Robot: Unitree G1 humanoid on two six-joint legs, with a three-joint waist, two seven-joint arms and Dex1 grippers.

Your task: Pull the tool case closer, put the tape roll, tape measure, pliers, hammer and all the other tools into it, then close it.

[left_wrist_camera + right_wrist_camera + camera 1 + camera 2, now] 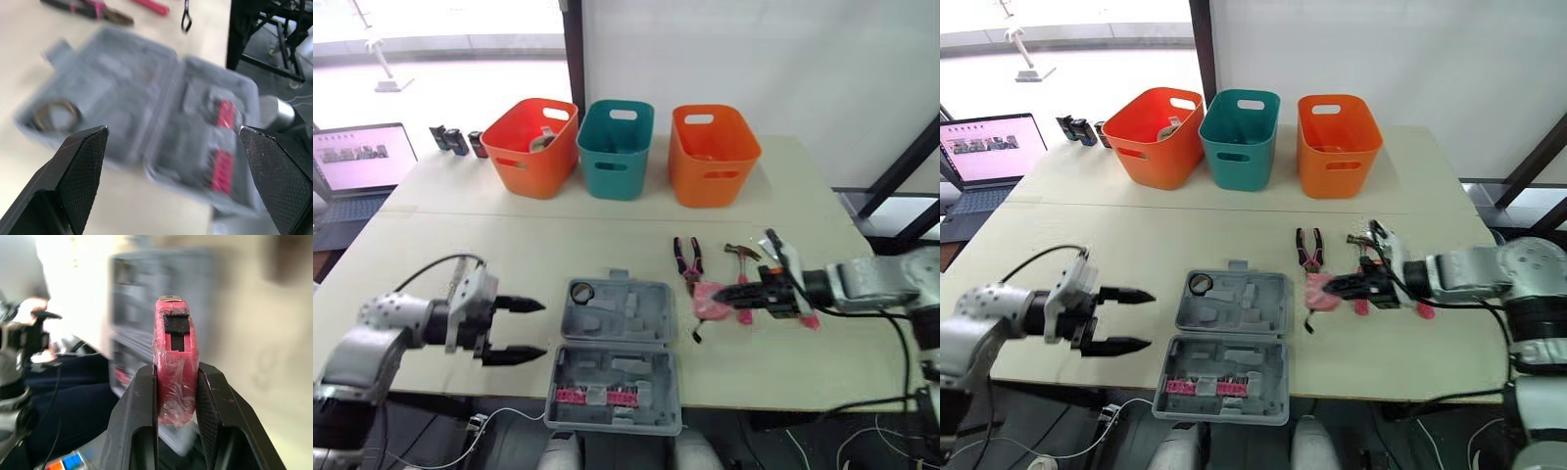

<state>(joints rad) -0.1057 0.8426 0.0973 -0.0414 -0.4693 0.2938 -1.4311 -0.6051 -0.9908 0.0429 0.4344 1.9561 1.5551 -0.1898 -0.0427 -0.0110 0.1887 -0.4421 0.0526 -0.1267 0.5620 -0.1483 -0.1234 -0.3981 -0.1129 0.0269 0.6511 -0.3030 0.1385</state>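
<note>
The tool case [617,352] is seen lying open at the near edge of the desk [607,230], and a dark ring, probably the tape roll [582,292], is lodged in a corner of its far half. The pink tape measure [175,367] is clamped between the fingers of the right hand [729,294], just to the right of the case. Behind it, the pliers [687,259] and hammer [741,253] are seen lying on the desk. The left hand [544,328] is held wide open, nothing in it, just left of the case.
</note>
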